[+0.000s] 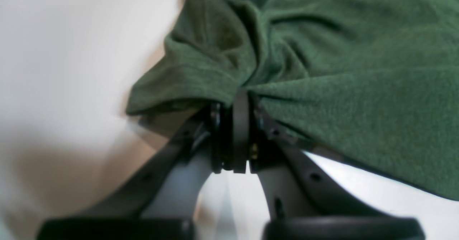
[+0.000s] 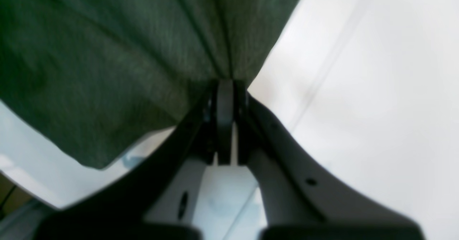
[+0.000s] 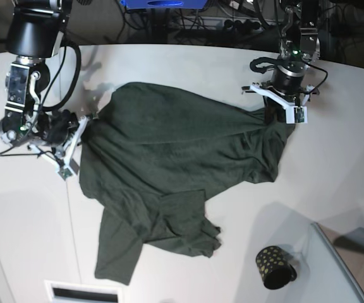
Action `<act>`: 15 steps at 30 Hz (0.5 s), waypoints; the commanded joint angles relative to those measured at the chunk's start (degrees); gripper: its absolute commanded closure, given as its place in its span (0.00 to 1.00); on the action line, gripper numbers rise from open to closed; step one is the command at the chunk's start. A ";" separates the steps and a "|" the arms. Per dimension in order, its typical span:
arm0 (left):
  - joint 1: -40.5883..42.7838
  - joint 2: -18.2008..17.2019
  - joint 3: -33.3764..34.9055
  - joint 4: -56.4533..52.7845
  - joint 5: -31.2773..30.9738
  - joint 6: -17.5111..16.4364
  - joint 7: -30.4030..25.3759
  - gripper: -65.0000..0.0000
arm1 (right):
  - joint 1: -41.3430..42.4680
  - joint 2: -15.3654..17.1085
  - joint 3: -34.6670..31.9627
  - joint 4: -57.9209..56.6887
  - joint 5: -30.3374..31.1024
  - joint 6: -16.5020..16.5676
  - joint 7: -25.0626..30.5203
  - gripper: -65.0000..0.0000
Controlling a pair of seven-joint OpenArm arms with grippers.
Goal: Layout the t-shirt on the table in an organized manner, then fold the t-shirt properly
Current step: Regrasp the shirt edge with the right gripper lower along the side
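Overhead, the base view gave the whole layout: the t-shirt [image 3: 169, 177] lay spread and rumpled across the middle of the white table [image 3: 188, 63], stretched between the two arms, with one sleeve and the lower part bunched and folded over toward the near edge. The right gripper [image 3: 84, 126] held the fabric at that view's left side, and the left gripper [image 3: 273, 113] held it at the far right, where the cloth drew up into a peak. A small black cup with gold dots [image 3: 273, 266] stood on the table apart from the shirt, near a pale tray edge [image 3: 333, 259]; neither wrist camera caught it.

The wrist views showed the grips that the base view left too small to read. In the left wrist view, the left gripper [image 1: 240, 100] was clamped on a gathered pinch of green cloth [image 1: 322, 71], folds radiating from it. In the right wrist view, the right gripper [image 2: 225, 86] likewise pinched the shirt [image 2: 107, 61], which hung taut in pleats above the tabletop [image 2: 376, 89], where a thin seam line [image 2: 322, 75] ran.
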 commanded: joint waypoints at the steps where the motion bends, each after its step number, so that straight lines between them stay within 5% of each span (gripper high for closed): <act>1: 0.30 -0.41 -0.10 0.91 -0.25 -0.18 -1.51 1.00 | 1.37 0.35 0.27 0.44 0.72 0.12 1.23 0.84; 6: 0.57 -0.41 -0.10 0.82 -0.25 -0.18 -1.51 1.00 | 4.97 0.79 0.27 -3.34 4.41 0.12 5.01 0.35; 8: 0.74 -0.41 -0.10 0.82 -0.25 -0.18 -1.51 1.00 | 7.43 1.93 0.27 -6.59 6.17 0.12 7.56 0.22; 15: 1.27 -0.32 -0.10 0.91 -0.25 -0.18 -1.51 1.00 | 17.37 4.48 -0.26 -25.58 6.96 0.12 17.40 0.21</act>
